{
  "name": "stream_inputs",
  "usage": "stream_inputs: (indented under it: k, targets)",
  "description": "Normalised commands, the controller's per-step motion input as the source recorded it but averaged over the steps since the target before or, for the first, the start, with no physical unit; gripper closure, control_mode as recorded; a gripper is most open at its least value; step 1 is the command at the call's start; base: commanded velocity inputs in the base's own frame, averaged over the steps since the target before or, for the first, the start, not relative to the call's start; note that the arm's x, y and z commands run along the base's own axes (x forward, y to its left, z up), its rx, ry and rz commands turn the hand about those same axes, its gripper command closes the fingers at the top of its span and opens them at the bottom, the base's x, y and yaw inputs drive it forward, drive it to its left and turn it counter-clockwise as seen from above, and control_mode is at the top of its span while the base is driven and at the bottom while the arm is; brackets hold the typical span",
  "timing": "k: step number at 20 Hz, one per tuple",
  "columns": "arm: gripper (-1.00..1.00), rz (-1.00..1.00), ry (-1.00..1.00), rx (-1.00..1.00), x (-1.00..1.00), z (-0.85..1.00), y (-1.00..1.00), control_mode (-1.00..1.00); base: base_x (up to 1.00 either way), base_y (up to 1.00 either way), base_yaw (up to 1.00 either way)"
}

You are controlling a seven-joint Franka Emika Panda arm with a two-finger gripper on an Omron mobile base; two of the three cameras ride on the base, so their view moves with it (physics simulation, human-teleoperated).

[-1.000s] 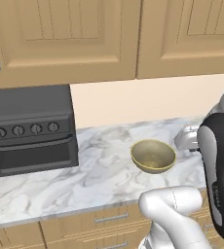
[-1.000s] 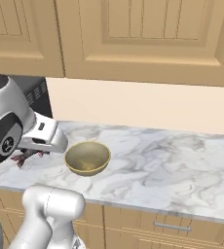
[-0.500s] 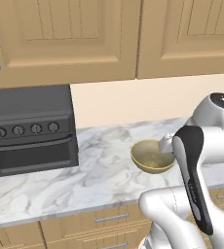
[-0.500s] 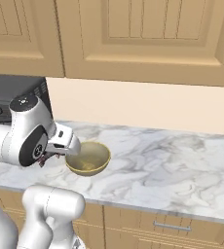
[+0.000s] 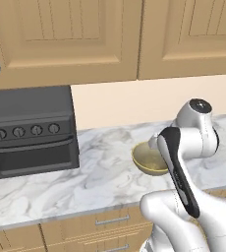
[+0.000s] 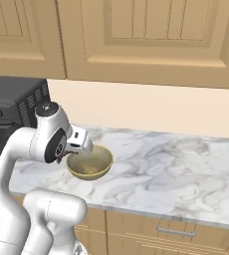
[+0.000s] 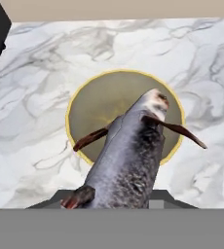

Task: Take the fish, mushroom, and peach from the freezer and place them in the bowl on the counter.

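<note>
One fish [image 7: 131,160] hangs above the bowl [image 7: 92,104].
We see our pincer [image 6: 70,153] clenched on the fish, its head pointing down over the bowl on the marble counter [image 5: 95,179].

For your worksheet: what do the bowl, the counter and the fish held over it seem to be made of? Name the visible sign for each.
Bowl: probably glazed ceramic; smooth olive-yellow with a soft sheen.
Counter: looks like polished marble; white with grey veins.
Fish: scaly grey skin with reddish-brown fins, so apparently real fish, though everything here is rendered.
</note>
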Motion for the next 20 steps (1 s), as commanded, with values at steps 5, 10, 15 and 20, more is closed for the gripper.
stream_inputs:
  k: [5, 10, 15, 20]
  targets:
    - [1.00, 0.00, 0.00, 0.00, 0.40, -0.67, -0.06, -1.00, 0.00, 0.00, 0.00]
    - [1.00, 0.00, 0.00, 0.00, 0.23, -0.69, -0.06, -1.00, 0.00, 0.00, 0.00]
    - [1.00, 0.00, 0.02, 0.00, 0.24, -0.45, -0.01, -1.00, 0.00, 0.00, 0.00]
    - [1.00, 0.00, 0.02, 0.00, 0.31, -0.22, 0.00, -1.00, 0.00, 0.00, 0.00]
